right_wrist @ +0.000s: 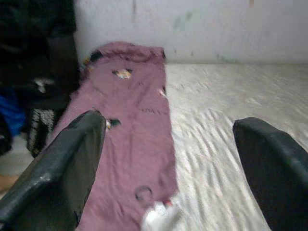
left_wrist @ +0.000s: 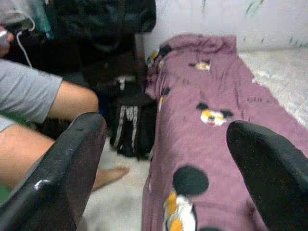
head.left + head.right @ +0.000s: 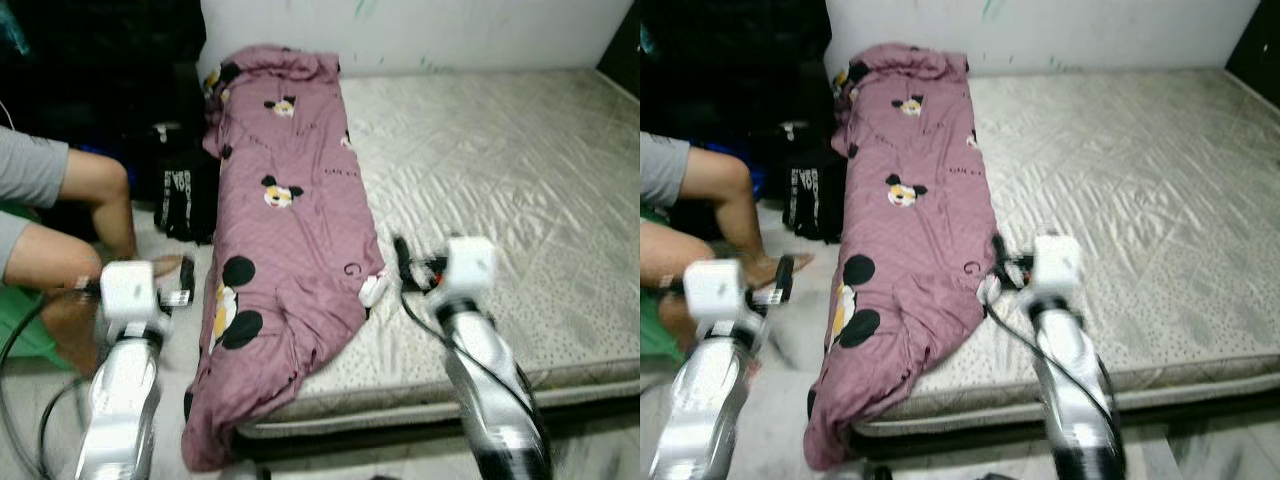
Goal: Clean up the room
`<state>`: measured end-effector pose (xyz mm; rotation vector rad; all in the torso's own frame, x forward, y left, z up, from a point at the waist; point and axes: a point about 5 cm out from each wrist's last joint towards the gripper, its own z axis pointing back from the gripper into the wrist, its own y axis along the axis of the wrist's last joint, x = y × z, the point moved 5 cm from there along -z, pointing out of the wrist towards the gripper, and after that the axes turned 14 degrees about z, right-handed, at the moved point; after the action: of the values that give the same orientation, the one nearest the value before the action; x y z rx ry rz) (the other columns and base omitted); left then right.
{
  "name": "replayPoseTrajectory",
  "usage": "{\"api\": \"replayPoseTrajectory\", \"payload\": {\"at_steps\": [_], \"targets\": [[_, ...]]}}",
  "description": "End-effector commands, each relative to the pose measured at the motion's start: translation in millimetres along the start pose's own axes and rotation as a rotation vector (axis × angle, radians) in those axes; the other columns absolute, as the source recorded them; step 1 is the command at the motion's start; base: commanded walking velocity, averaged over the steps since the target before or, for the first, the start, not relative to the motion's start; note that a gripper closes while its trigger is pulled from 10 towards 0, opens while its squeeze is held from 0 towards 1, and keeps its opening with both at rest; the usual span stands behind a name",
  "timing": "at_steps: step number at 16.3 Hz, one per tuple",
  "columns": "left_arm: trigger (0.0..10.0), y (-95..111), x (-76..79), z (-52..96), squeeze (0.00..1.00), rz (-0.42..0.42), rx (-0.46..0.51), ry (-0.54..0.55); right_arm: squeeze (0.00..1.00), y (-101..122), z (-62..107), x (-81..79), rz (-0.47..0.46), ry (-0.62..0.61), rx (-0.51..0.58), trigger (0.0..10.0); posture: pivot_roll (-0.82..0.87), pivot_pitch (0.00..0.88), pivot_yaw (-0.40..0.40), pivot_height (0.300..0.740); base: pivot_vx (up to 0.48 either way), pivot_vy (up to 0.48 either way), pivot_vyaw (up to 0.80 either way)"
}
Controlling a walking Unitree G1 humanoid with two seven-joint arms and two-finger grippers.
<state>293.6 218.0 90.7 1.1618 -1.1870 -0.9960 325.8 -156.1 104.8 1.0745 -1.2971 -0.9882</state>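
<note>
A long mauve blanket printed with cartoon mice (image 3: 290, 240) is draped along the left edge of a bare quilted mattress (image 3: 500, 200). The right gripper (image 3: 402, 262), fingers spread apart, is held just right of its near end; the left gripper (image 3: 182, 280), also spread, is held just left.

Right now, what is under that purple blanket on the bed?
The purple blanket lies along the left edge of the bare grey mattress, its lower end hanging over the side toward the floor. Whatever else is beneath it is covered; a small white item peeks out at its right edge.
</note>
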Motion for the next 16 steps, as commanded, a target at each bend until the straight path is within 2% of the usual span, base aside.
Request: {"api": "replayPoseTrajectory", "payload": {"at_steps": [1,2,3,6,8,9,11,16], "targets": [[10.0,9,8.2,-0.4,0.0,-0.024,0.028,-0.041,0.0,9,-0.8,6.5,0.029,-0.034,0.016,10.0,0.02,0.065,0.017,0.74,0.0,0.0,0.0],[10.0,12,11.1,3.4,0.0,-0.055,0.041,-0.059,0.0,17,2.2,9.2,0.109,-0.049,0.045,10.0,0.01,0.07,0.019,0.74,0.0,0.0,0.0],[10.0,14,9.6,4.1,0.0,-0.059,0.046,-0.047,0.0,20,3.8,8.9,0.138,-0.042,0.058,10.0,0.01,0.071,0.02,0.74,0.0,0.0,0.0],[10.0,10,20.9,4.6,0.0,-0.067,0.011,-0.077,0.0,10,11.2,18.2,0.153,-0.095,-0.018,10.0,0.01,0.082,0.02,0.74,0.0,0.0,0.0],[10.0,7,26.9,6.4,0.0,-0.06,-0.001,-0.1,0.0,9,16.3,7.2,0.083,-0.046,-0.03,10.0,0.01,0.084,0.022,0.74,0.0,0.0,0.0],[10.0,6,30.6,7.0,0.0,-0.078,-0.003,-0.114,0.0,10,17.9,3.0,0.079,-0.037,-0.021,10.0,0.01,0.084,0.022,0.74,0.0,0.0,0.0],[10.0,5,35.2,5.4,0.0,-0.083,-0.014,-0.13,0.0,9,16.3,2.2,0.043,-0.041,-0.028,10.0,0.01,0.087,0.025,0.74,0.0,0.0,0.0],[10.0,3,38.5,4.3,0.0,-0.07,-0.033,-0.136,0.0,8,17.6,0.1,0.038,-0.029,-0.038,10.0,0.0,0.089,0.026,0.74,0.0,0.0,0.0]]}}
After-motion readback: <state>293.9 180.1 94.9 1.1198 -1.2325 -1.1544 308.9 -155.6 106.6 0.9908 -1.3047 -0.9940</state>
